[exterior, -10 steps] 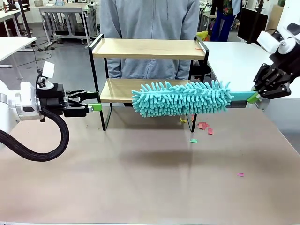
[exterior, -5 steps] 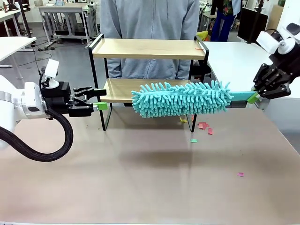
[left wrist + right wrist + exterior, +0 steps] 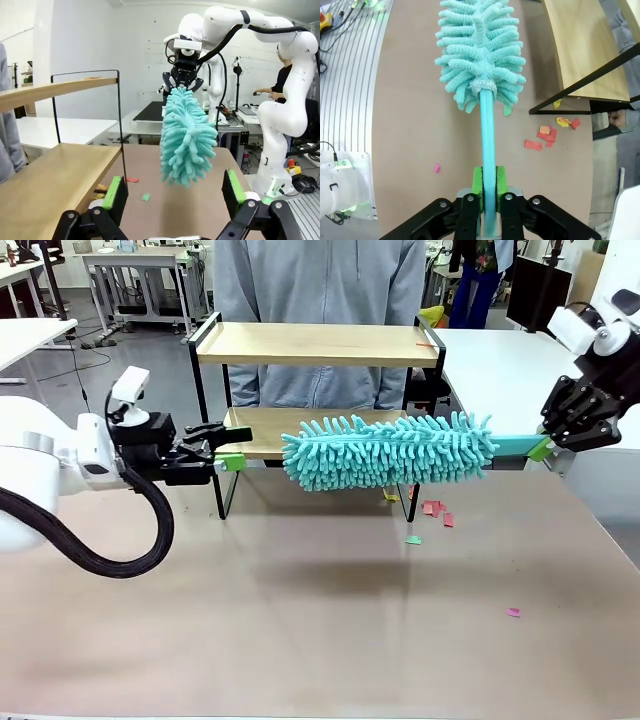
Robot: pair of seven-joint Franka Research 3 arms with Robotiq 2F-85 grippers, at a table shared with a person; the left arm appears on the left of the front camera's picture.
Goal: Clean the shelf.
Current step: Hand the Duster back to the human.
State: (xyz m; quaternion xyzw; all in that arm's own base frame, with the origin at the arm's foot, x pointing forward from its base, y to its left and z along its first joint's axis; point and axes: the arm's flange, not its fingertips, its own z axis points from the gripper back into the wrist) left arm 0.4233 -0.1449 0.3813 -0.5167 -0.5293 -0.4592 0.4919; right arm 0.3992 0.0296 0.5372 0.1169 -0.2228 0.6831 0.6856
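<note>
I've got the small two-tier shelf (image 3: pixel 318 343) of pale wooden boards in a thin black wire frame at twelve o'clock on the brown table (image 3: pixel 320 620), right in front of the person in the grey hoodie (image 3: pixel 318 280). My right gripper (image 3: pixel 489 192) is clamped hard on the smooth teal plastic handle of the fluffy turquoise microfibre duster (image 3: pixel 388 450), whose soft noodle-like head hangs level in front of the lower board. My left gripper (image 3: pixel 226 453) sits at nine o'clock with its green-padded fingers spread wide and empty, nosing toward the free end of the duster's head.

My worry: that frame looks light and spindly, so a firm sweep from the duster could shove or tip it toward the person unless the left gripper steadies it. If those open fingers miss the duster's head, they may knock the shelf sideways instead. Bits of red, pink and green paper scrap (image 3: pixel 434 508) lie by the right leg; loose fibres could scatter them farther.
</note>
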